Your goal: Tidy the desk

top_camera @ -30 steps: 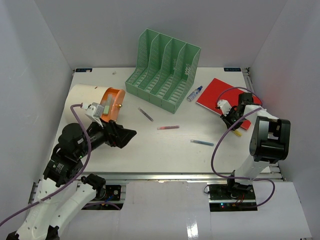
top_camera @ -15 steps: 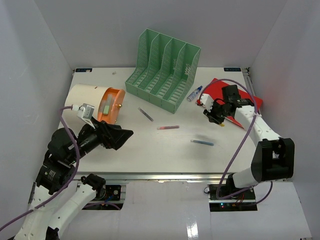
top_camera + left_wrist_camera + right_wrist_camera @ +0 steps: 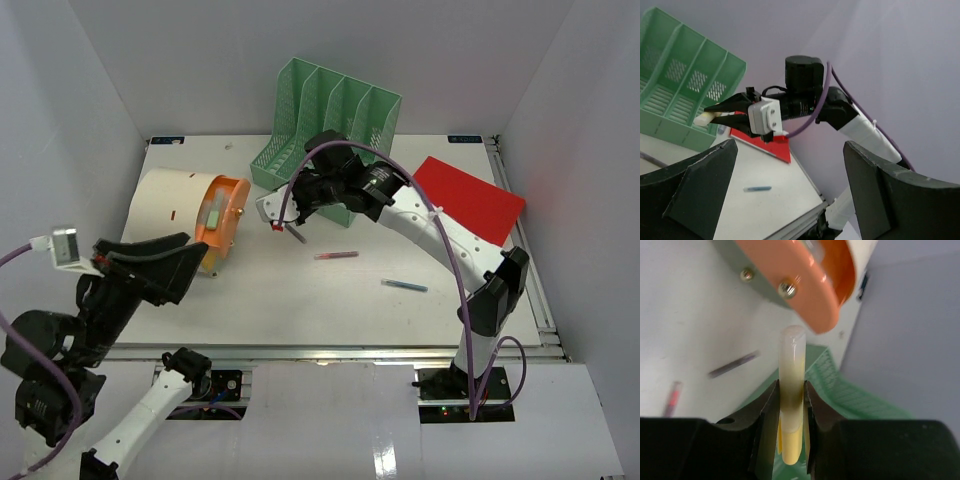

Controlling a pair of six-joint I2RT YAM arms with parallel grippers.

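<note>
Pale-yellow marker (image 3: pixel 791 360) is clamped in the right gripper (image 3: pixel 791 390), carried from the right across the desk (image 3: pixel 330 300) below to the orange-lidded canister (image 3: pixel 222 212) at left. Stowing is judged imminent. The left gripper (image 3: pixel 790 145) is held wide open, empty.

There is one green file rack (image 3: pixel 345 120) on the worktop (image 3: pixel 300 315), divided into four slots. There is one red notebook (image 3: pixel 470 198) and one white tub (image 3: pixel 175 205) with a single orange lid (image 3: pixel 222 218) (the tub lies on its side). Three pens lie loose: one dark pen (image 3: pixel 292 233), one red pen (image 3: pixel 336 255) and one blue pen (image 3: pixel 404 286). One pale yellow marker (image 3: pixel 791 390) is held off the worktop, which makes four writing sticks.
</note>
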